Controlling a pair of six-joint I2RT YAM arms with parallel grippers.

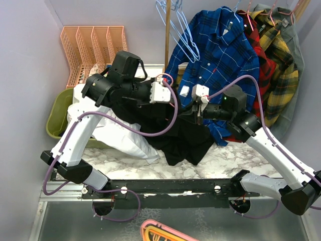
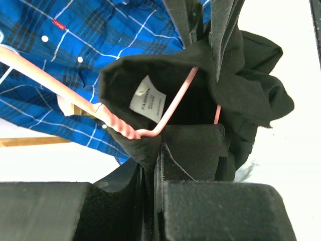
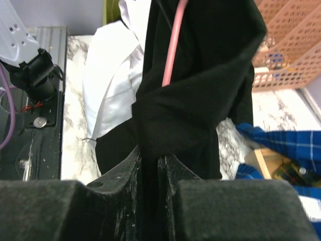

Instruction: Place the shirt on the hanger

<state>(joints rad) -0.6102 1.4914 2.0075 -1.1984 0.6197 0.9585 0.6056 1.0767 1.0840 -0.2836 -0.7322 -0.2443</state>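
**Shirt** held up over mid-table, its lower part draped onto the table; hanger passes through the neck opening. Left gripper pinched tight on a collar fold; right gripper clamped on shirt fabric from the right. White garment lies left of the shirt; plaid shirt hangs far right.

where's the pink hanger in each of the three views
Top external: only a short pink bit of the hanger shows, just above centre, at the top of the black shirt.
Left wrist: the hanger runs from the left edge into the shirt's neck opening at centre.
Right wrist: a pink rod at top centre.
Shared landmark: the black shirt around it.
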